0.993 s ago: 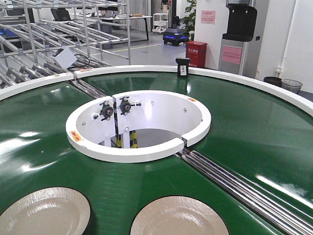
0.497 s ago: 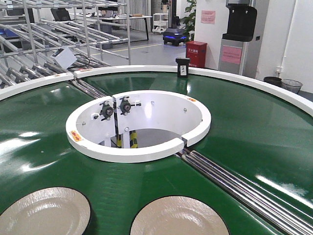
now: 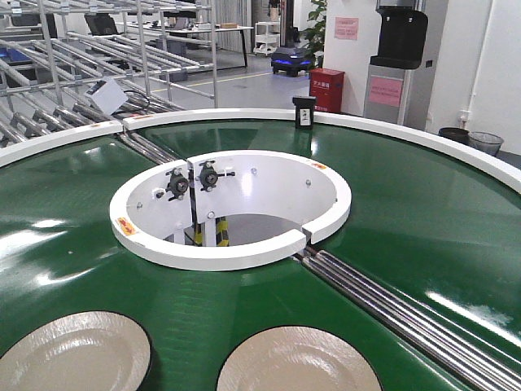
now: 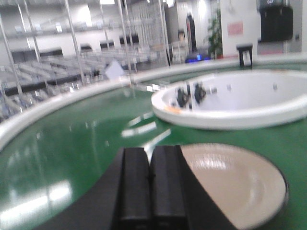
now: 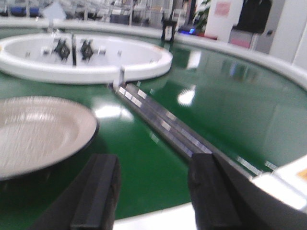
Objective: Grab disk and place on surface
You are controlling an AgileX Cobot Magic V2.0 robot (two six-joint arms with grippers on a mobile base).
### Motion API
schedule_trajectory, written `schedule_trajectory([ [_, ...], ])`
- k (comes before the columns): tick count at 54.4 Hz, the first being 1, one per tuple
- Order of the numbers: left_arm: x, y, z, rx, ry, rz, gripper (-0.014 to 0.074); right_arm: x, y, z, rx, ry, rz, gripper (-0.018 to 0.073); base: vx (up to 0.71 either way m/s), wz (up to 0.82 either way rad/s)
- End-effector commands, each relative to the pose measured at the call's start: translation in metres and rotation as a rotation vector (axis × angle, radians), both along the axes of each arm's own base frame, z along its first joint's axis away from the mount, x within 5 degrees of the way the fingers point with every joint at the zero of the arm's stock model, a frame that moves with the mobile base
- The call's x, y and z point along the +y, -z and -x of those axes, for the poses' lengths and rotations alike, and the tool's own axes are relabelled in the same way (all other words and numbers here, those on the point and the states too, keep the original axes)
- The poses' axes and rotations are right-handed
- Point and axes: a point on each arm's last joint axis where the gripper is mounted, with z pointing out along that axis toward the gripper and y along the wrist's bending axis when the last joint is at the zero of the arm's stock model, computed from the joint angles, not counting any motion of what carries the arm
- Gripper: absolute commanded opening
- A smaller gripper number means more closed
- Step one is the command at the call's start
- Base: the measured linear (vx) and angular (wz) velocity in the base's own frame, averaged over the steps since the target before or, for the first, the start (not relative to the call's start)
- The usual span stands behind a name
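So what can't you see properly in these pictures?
Front view: the left disk and right disk are cut off by the bottom edge.
Left wrist view: blurry; the shut left end effector hides part of a disk.
Right wrist view: the left edge cuts off the right disk.
The dark tabletop surface is in no view as a whole.
The label on the black box is too small to read.
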Motion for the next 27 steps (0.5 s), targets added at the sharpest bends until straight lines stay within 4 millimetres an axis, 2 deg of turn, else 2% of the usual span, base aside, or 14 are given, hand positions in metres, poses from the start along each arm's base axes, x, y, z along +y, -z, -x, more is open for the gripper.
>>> schedule_trajectory([
  [1,0.001,-0.022,0.007,-0.243,-0.003,0.041,0.0001,-0.008,-0.025,0.002,-0.24,0.081,-0.057,0.0405,0.0,0.0],
  [6,0.001,-0.054,0.017,-0.354,0.003,0.068,0.0001,-0.012,-0.058,0.011,-0.425,0.122,-0.093,0.0405,0.0,0.0],
  [11,0.0,-0.107,0.032,-0.461,0.004,0.036,0.0001,-0.013,-0.102,0.022,-0.538,0.13,-0.066,0.0405,0.0,0.0],
  [15,-0.001,-0.149,0.034,-0.481,0.003,0.017,0.0001,-0.013,-0.145,0.026,-0.6,0.129,-0.066,0.0405,0.0,-0.01],
  [18,0.0,-0.176,0.023,-0.451,0.006,0.02,0.0001,-0.012,-0.183,0.021,-0.613,0.124,-0.063,0.0405,0.0,0.0],
  [22,0.001,-0.216,0.006,-0.429,0.01,0.021,0.0001,-0.011,-0.215,0.004,-0.589,0.12,-0.037,0.0405,0.0,0.0],
  [27,0.003,-0.248,-0.027,-0.354,0.015,0.026,0.0001,-0.007,-0.251,-0.034,-0.513,0.102,-0.031,0.0405,0.0,0.0],
])
